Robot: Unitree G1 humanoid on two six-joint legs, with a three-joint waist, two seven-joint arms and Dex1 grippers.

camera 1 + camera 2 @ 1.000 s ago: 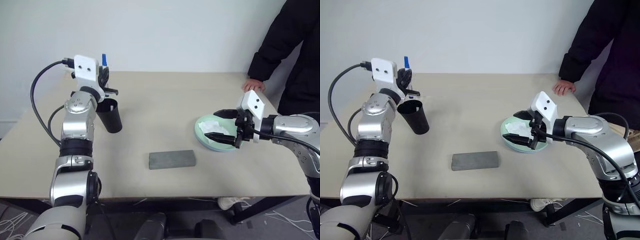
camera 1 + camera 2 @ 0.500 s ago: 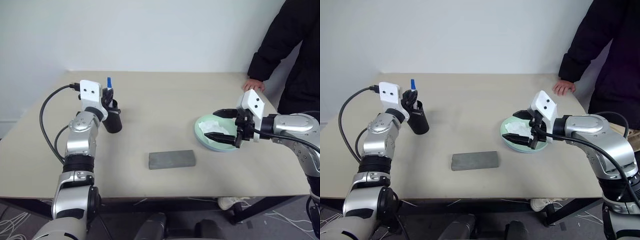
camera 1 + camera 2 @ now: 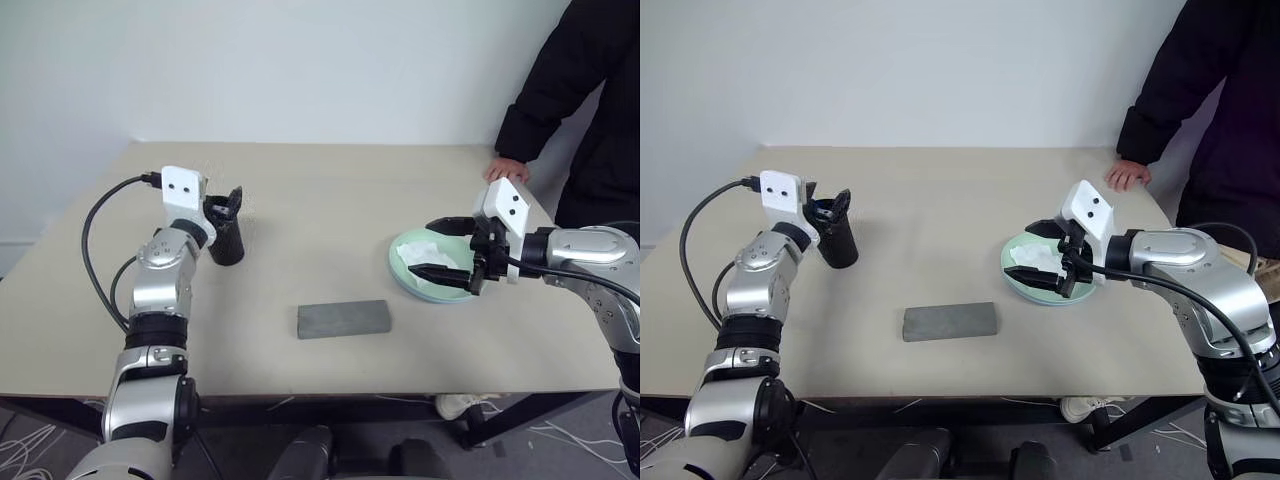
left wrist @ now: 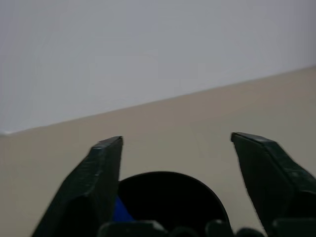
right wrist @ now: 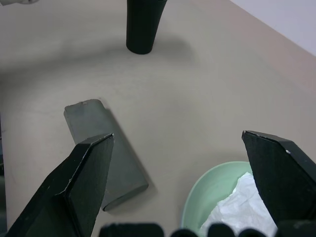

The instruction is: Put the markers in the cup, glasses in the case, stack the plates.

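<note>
**A:** Where is the left gripper sitting right now?

**B:** It is hovering right at the small black cylindrical cup, its two black fingers standing wide apart with the cup's dark mouth just below and between them. Nothing is being held in it. A bit of blue, apparently a marker's blue end, is showing inside the cup beside one finger.

**A:** And the right gripper?

**B:** Its fingers are spread wide too, clamped on nothing. It is hanging just over the near rim of the round, shallow light green plate, and a crumpled white tissue is lying in that plate right under the fingers. A thin light blue edge is peeking out beneath the green plate, so the plates seem to be lying one on the other.

**A:** What about the case?

**B:** The grey rectangular felt-like case is lying shut on the beige table, well apart from the left gripper and nearer the right one, to that gripper's left. I cannot tell what is inside it.

**A:** Anyone nearby?

**B:** A person in a dark sleeve is resting a hand on the table's far edge, beyond the right gripper.
</note>
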